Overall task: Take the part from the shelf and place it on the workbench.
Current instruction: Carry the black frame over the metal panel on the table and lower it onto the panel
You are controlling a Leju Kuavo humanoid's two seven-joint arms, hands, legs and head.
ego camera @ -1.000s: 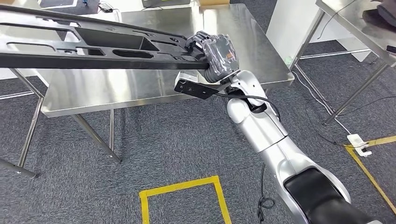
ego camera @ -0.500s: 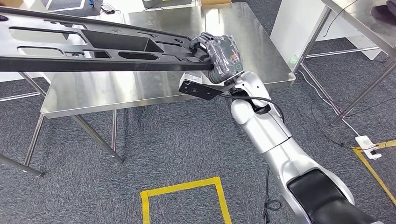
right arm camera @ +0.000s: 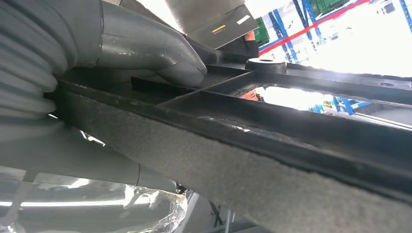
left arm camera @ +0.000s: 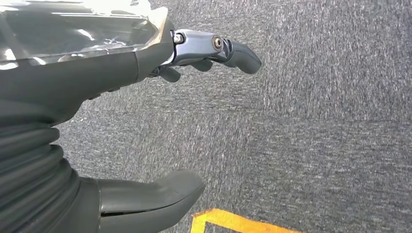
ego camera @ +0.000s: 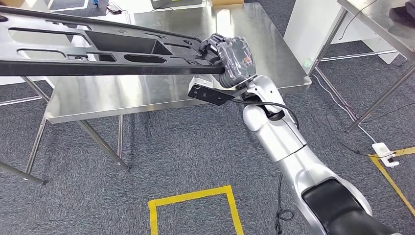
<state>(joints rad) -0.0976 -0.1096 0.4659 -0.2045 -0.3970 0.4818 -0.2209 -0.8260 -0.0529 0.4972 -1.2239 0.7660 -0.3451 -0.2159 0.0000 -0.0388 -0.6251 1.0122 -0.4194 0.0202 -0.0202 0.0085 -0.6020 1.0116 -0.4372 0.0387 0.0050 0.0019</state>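
Black plastic part [ego camera: 98,51] was gripped at its end by the right hand [ego camera: 230,56], carried above the steel workbench [ego camera: 161,93]. Left hand [left arm camera: 145,121] hung empty, fingers apart. Carry step; next likely needs lowering the part flat onto the bench.

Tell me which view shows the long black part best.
Head view: the black part shows along its length above the workbench, gripped at one end by the right hand. The right wrist view gives a close-up under the thumb.

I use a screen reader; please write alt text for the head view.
The robot's right hand grips one end of a long black part, holding it in the air above a steel workbench. Below are grey carpet and a yellow tape outline.
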